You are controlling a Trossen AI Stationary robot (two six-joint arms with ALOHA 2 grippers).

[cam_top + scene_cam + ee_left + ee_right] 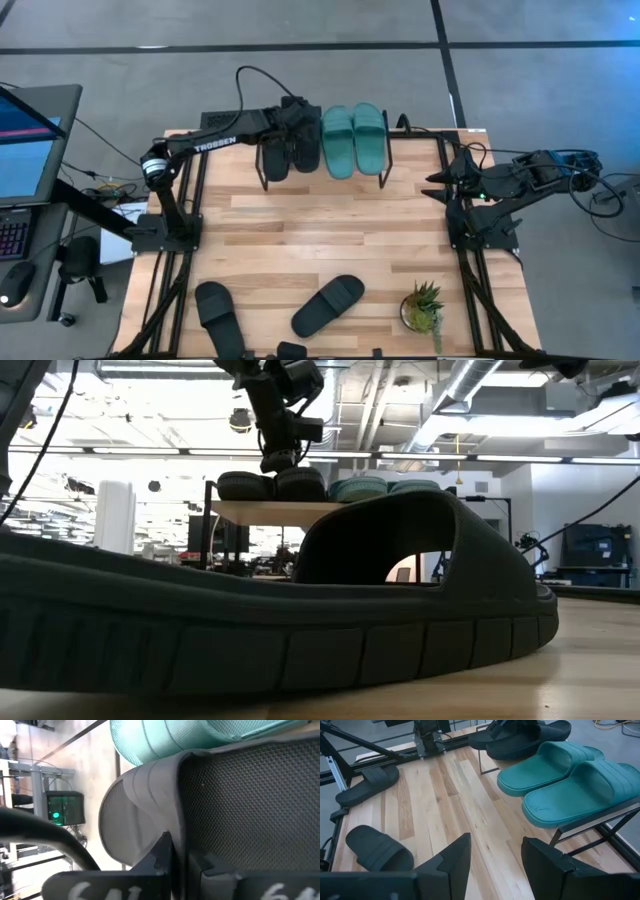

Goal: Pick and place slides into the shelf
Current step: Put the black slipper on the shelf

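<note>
Ribbed-sole black slide [300,610] lies flat before the four-slide shelf [300,510].

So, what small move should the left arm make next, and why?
Probably open the left end effector and lift clear. It is shut on a black slide that already lies on the shelf beside the two teal slides. Two black slides are left on the table; the right end effector waits open.

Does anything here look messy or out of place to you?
Two black slides lie loose on the table's near part, one near the left corner, the other askew at a slant, while four sit on the shelf. A small potted plant stands beside them.
</note>
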